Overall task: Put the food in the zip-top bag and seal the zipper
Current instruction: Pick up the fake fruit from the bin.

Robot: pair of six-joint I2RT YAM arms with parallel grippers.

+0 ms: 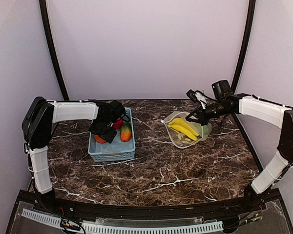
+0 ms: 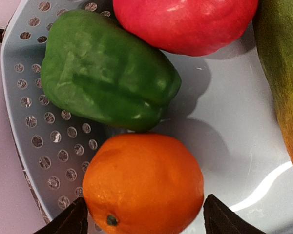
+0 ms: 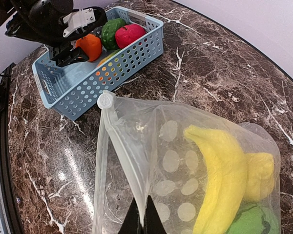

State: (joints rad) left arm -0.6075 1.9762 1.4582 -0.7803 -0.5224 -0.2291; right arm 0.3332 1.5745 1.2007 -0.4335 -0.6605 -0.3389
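Two pincers are busy: the left pincer [image 1: 102,130] hangs open over the orange [image 2: 141,185] in the blue basket [image 1: 112,151], beside the green pepper [image 2: 107,78] and red apple [image 2: 185,24] — right of the basket, the right pincer [image 3: 141,214] pinches the zip-top bag [image 3: 176,146], bananas [image 3: 224,170] inside.

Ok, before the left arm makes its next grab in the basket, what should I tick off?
1. Left gripper open: ok, jaws wide apart.
2. Orange centred between its fingers: ok.
3. Green pepper and red apple out of the fingers' closing path: ok.
4. Right gripper shut on the zip-top bag edge: ok.
5. Bag mouth wide enough for the orange: cannot tell.
6. Banana bunch inside the bag: ok.
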